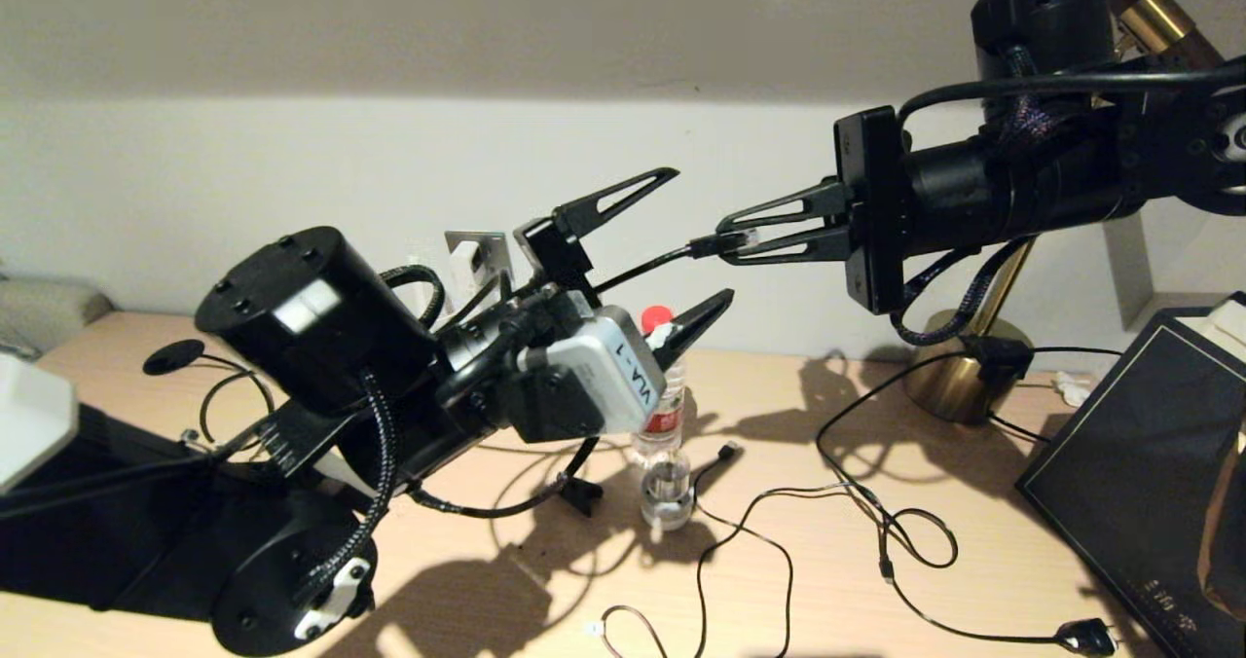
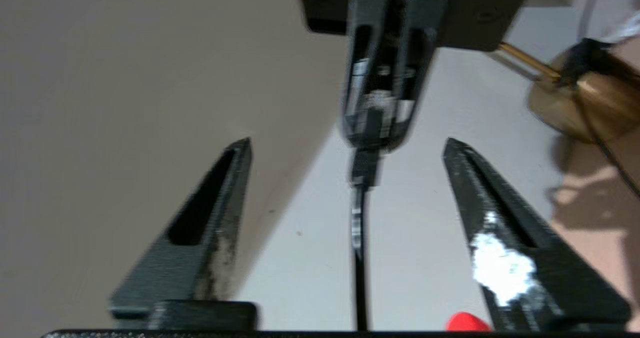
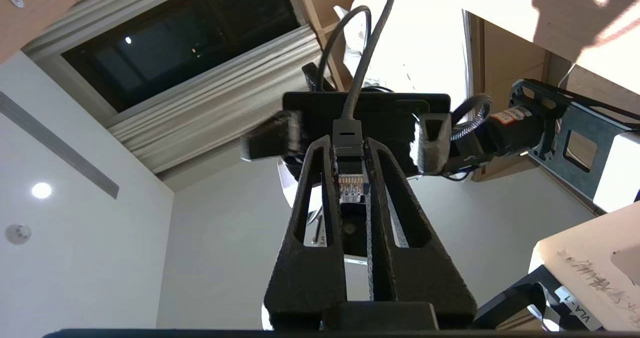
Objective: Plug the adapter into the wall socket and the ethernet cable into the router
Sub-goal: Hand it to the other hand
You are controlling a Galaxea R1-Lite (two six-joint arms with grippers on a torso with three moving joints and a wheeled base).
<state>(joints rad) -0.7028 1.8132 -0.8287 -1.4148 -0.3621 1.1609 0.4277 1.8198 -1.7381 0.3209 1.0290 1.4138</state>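
Black against the pale wall in the head view, the right gripper [image 1: 725,235] reaches in from the right with its jaws clenched on the clear-tipped connector of the ethernet cable [image 1: 642,267]. That cable runs down and left, between the spread jaws of the left gripper [image 1: 703,245], which touch nothing. Behind the left arm, the grey wall socket [image 1: 482,254] sits on the wall with the white adapter [image 1: 484,261] seated in it. A water bottle [image 1: 664,444] with a red cap stands on the wooden desk [image 1: 973,541], thin black cords loop across the wood, and a brass lamp base [image 1: 959,371] stands toward the right.

From the left wrist, the two dark fingers [image 2: 505,248] stand wide apart, the cable passing straight between them untouched up to the right gripper [image 2: 377,128], which pinches the connector.

From the right wrist, the two fingers [image 3: 310,218] are closed on the connector, its gold contacts showing between them; the left gripper [image 3: 350,140] faces it, released.
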